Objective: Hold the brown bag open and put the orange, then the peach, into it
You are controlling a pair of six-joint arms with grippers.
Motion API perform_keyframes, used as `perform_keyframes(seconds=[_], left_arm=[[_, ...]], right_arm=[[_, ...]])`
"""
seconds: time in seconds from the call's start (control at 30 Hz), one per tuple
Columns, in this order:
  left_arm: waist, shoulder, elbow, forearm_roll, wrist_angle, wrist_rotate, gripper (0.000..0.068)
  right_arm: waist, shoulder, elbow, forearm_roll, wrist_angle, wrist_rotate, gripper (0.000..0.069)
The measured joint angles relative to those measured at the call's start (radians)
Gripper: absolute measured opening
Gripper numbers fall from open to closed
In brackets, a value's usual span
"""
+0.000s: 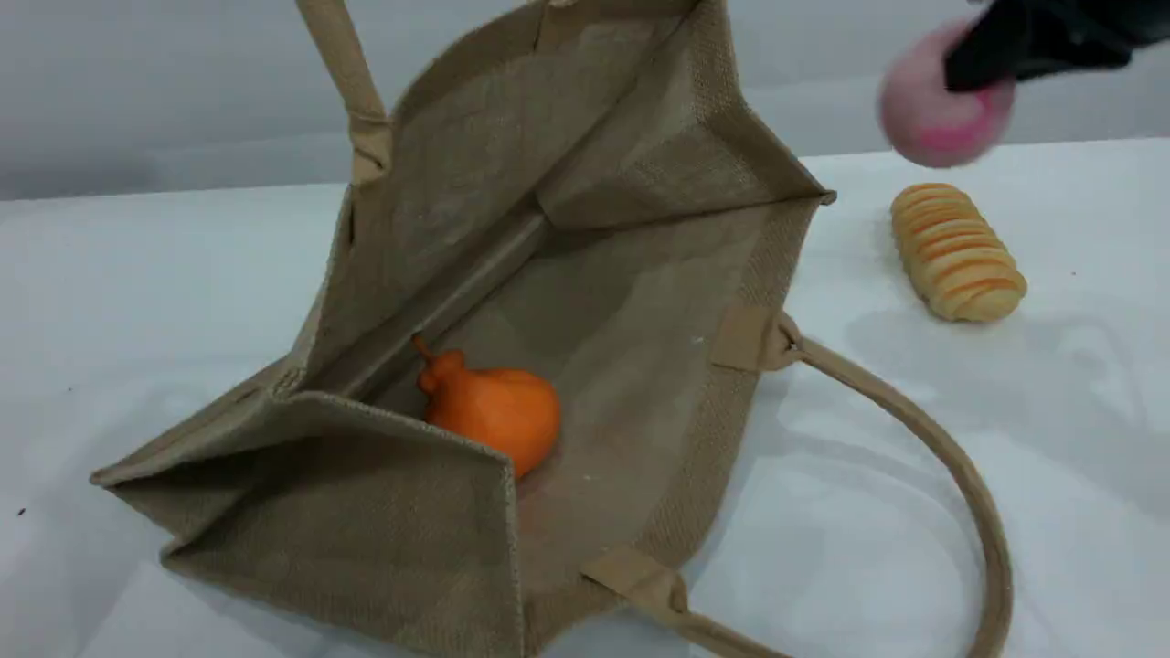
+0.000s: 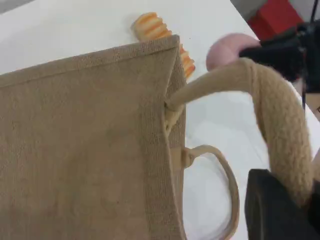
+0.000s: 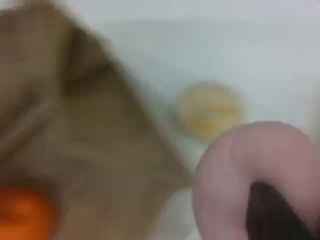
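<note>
The brown bag (image 1: 640, 302) lies on its side on the white table, its mouth wide open toward the camera. The orange (image 1: 494, 411) rests inside it on the lower wall. My left gripper (image 2: 287, 197) is shut on the bag's upper handle (image 2: 270, 95), holding that side up; this gripper is out of the scene view, where only the handle (image 1: 343, 64) rises past the top edge. At the upper right, my right gripper (image 1: 983, 64) is shut on the peach (image 1: 941, 119), which hangs in the air beyond the bag's right side. The peach (image 3: 235, 170) fills the lower right of the blurred right wrist view.
An orange-striped yellow bread loaf (image 1: 955, 251) lies on the table right of the bag, below the peach. The bag's lower handle (image 1: 960, 475) loops out across the table at front right. A red object (image 2: 275, 17) sits beyond the table edge.
</note>
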Motion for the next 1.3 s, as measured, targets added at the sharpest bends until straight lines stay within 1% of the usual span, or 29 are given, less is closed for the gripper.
perform_keyframes(seconds=[0.17, 0.23, 0.3, 0.47, 0.63, 0.77, 0.9, 0.97, 1.07, 1.1, 1.17, 1.23, 1.3], left_arm=[[0.000, 0.000, 0.000, -0.001, 0.000, 0.000, 0.0082], [0.000, 0.000, 0.000, -0.001, 0.000, 0.000, 0.0082], [0.000, 0.000, 0.000, -0.001, 0.000, 0.001, 0.0082], [0.000, 0.000, 0.000, -0.001, 0.000, 0.001, 0.0082], [0.000, 0.000, 0.000, -0.001, 0.000, 0.001, 0.0082], [0.000, 0.000, 0.000, -0.001, 0.000, 0.001, 0.0082], [0.000, 0.000, 0.000, -0.001, 0.000, 0.001, 0.0082], [0.000, 0.000, 0.000, -0.001, 0.000, 0.001, 0.0082], [0.000, 0.000, 0.000, -0.001, 0.000, 0.001, 0.0082], [0.000, 0.000, 0.000, -0.001, 0.000, 0.001, 0.0082], [0.000, 0.000, 0.000, -0.001, 0.000, 0.001, 0.0082], [0.000, 0.000, 0.000, -0.001, 0.000, 0.001, 0.0082], [0.000, 0.000, 0.000, -0.001, 0.000, 0.001, 0.0082]], right_arm=[[0.005, -0.015, 0.003, -0.064, 0.158, 0.072, 0.0022], [0.031, -0.015, 0.003, -0.051, 0.210, 0.072, 0.0022], [0.068, -0.015, 0.003, -0.046, 0.227, 0.072, 0.0022], [0.207, -0.005, 0.002, -0.027, 0.178, 0.070, 0.0022], [0.335, 0.033, 0.002, 0.043, 0.079, 0.058, 0.0022], [0.425, 0.076, 0.001, 0.122, -0.011, 0.005, 0.0022], [0.495, 0.133, -0.002, 0.266, -0.124, -0.111, 0.0022], [0.517, 0.167, -0.004, 0.362, -0.156, -0.193, 0.0022], [0.519, 0.216, -0.024, 0.512, -0.157, -0.347, 0.0022], [0.518, 0.234, -0.039, 0.538, -0.147, -0.379, 0.0022], [0.518, 0.266, -0.070, 0.578, -0.084, -0.438, 0.0022], [0.519, 0.300, -0.107, 0.583, -0.054, -0.459, 0.0022], [0.519, 0.331, -0.140, 0.583, -0.051, -0.460, 0.0022]])
